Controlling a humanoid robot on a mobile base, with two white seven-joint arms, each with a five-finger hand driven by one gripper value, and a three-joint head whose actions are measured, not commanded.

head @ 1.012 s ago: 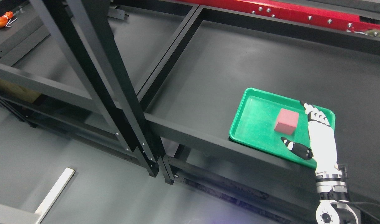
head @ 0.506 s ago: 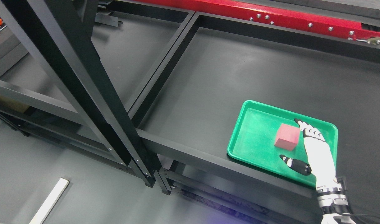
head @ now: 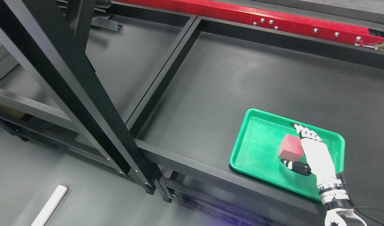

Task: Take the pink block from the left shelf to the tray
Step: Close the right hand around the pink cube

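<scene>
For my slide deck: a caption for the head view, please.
Right hand open around the pink block in the green tray.

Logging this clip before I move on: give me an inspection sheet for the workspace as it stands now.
Surface: dark shelf deck inside a black frame, bare apart from the tray.
Job's things: pink block sits inside the green tray, which rests near the deck's front edge.
Clutter: a white strip lies on the floor at lower left.
Hands: right hand is at the block, fingers over its far side and thumb at its near side; whether they touch it cannot be told. Left hand not in view.
Cables: a thin black cable by the right wrist.
Surroundings: black shelf post crossing the left, red beam along the back.
</scene>
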